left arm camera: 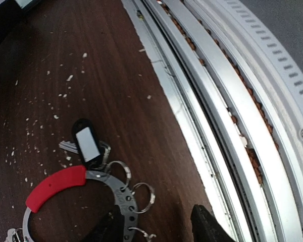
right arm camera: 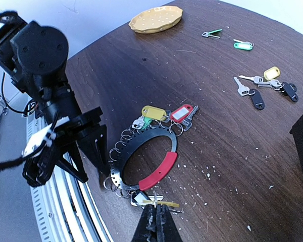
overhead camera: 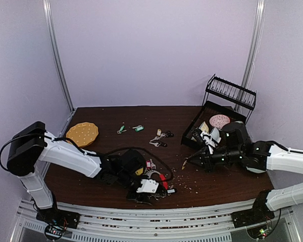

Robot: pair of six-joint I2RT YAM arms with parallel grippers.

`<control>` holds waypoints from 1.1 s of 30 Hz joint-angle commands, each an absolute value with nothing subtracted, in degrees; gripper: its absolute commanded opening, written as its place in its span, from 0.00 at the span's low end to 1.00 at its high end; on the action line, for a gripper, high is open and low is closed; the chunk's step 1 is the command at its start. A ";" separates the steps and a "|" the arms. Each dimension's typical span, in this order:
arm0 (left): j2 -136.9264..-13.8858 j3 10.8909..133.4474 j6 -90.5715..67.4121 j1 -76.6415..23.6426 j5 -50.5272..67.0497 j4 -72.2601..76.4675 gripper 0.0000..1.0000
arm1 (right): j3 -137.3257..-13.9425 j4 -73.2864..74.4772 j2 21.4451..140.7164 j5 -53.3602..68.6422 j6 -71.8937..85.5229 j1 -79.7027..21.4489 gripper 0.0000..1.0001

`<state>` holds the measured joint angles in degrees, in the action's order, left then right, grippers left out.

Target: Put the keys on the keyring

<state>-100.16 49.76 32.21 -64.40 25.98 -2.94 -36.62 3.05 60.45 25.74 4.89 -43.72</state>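
Down at the near edge of the table [overhead camera: 116, 118], the keyring [left arm camera: 122, 199] lies flat, its red arc [right arm camera: 159, 170] turned toward the right arm and its metal part toward the left. Several tagged keys [right arm camera: 154, 112] already hang from its far side, fanned out on the wood. That seems sensible: flat and unobstructed, it gives one arm something to pin while the other threads.

The left gripper [left arm camera: 154, 228] is low over the ring with its jaws spread wide. One finger sits out toward the table edge and the other near the metal arc without pinching it (to steady it, I would guess).

The right gripper [right arm camera: 154, 214] hangs just short of the red arc, jaws pressed together. A thin yellowish piece [right arm camera: 167, 204] sticks out sideways at the tips. I take it for a key being carried in, though it is too small to be sure. Its line toward the ring suggests a threading approach.

More loose keys [right arm camera: 265, 78] wait mid-table, well apart from the ring, so plenty of work remains.
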 commanded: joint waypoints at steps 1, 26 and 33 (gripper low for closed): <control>-99.30 55.35 25.22 -57.98 35.63 -7.08 0.48 | -38.24 3.50 61.27 26.37 4.31 -42.51 0.00; -110.24 70.24 36.17 -61.03 22.09 -30.12 0.67 | -37.37 2.38 60.52 28.35 5.49 -41.57 0.00; -99.03 58.74 27.83 -60.64 21.21 -13.00 0.53 | -37.24 2.18 59.72 28.65 5.83 -41.57 0.00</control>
